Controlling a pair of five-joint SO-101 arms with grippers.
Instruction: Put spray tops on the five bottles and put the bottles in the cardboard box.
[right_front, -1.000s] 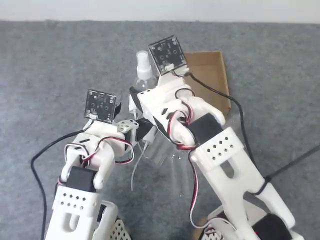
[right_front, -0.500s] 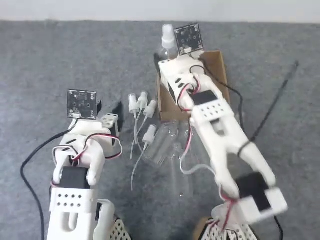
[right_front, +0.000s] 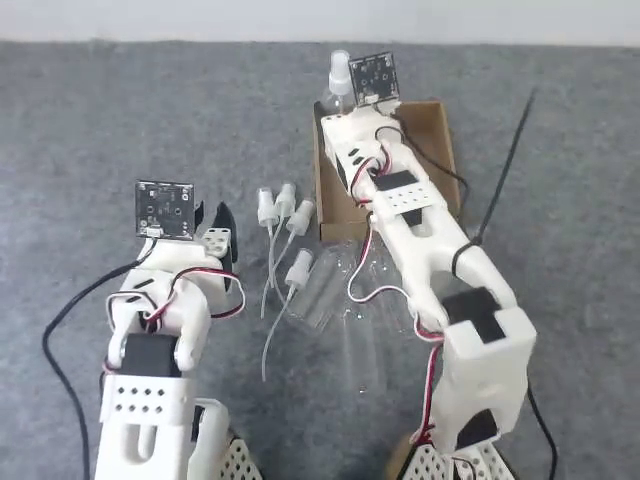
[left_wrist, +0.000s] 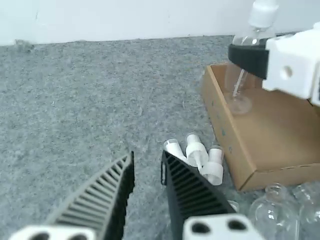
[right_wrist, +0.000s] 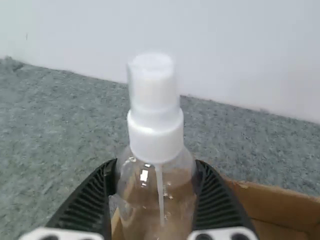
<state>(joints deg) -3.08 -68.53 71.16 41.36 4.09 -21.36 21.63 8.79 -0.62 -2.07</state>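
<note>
Clear bottle (right_wrist: 155, 192) stands upright, spray top (right_wrist: 152, 100) uppermost.

A robotics lab bench is suggested: a tabletop (right_front: 110, 120) covered in grey felt is set against a plain white wall (right_front: 200, 18), and a left arm (right_front: 150, 385) and right arm (right_front: 440, 255) of white plastic are seen with exposed wiring (right_front: 168, 312) and bare camera boards (right_front: 164, 210).

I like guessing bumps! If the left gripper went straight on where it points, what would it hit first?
Probably the grey carpet. The left gripper tilts down at bare carpet. The loose spray tops lie just to one side, so it would likely miss them, though depth is hard to judge.
</note>
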